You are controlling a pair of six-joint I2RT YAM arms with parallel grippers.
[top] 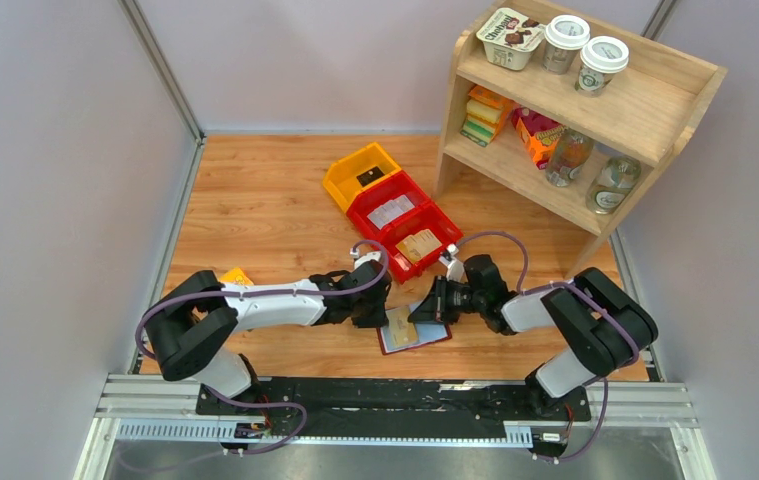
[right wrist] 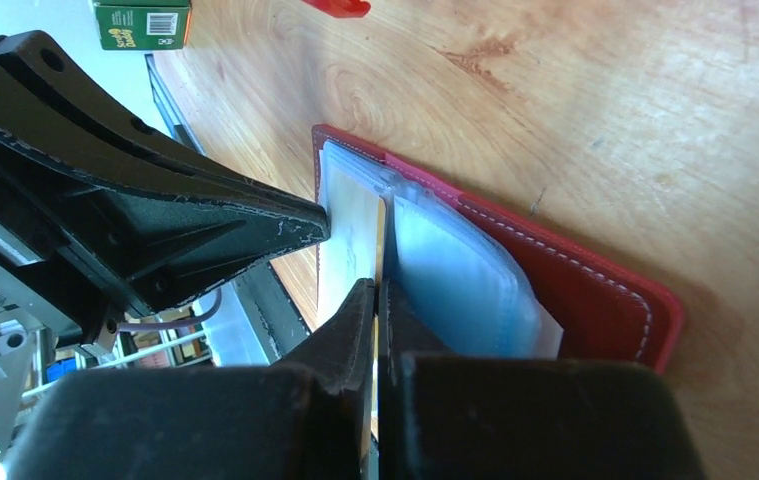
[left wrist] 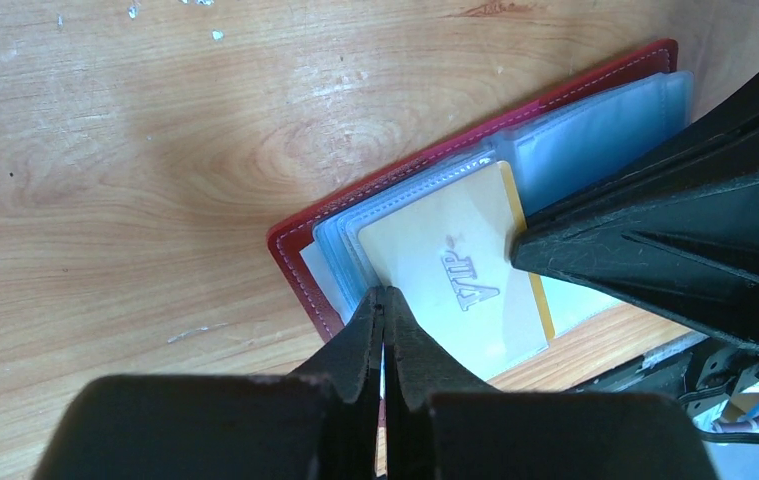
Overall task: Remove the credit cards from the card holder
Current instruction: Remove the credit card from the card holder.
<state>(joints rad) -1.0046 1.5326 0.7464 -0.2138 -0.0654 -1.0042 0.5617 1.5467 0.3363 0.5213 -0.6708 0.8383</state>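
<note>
The card holder (top: 414, 331) lies open on the wood table between both grippers, maroon with pale blue sleeves. It also shows in the left wrist view (left wrist: 300, 262) and the right wrist view (right wrist: 595, 290). A tan credit card (left wrist: 455, 270) marked VIP, with a yellow stripe, sits in the top sleeve. My left gripper (left wrist: 383, 296) is shut, its tips pinching the sleeve's near corner. My right gripper (right wrist: 377, 290) is shut on the card's striped edge (right wrist: 350, 235). In the top view the left gripper (top: 381, 308) and right gripper (top: 423, 312) meet over the holder.
Red bins (top: 410, 215) and a yellow bin (top: 360, 172) stand behind the holder; one red bin holds a tan card (top: 418, 245), another a white card (top: 391, 211). A wooden shelf (top: 575, 110) stands at the back right. A small box (top: 237, 276) lies by the left arm.
</note>
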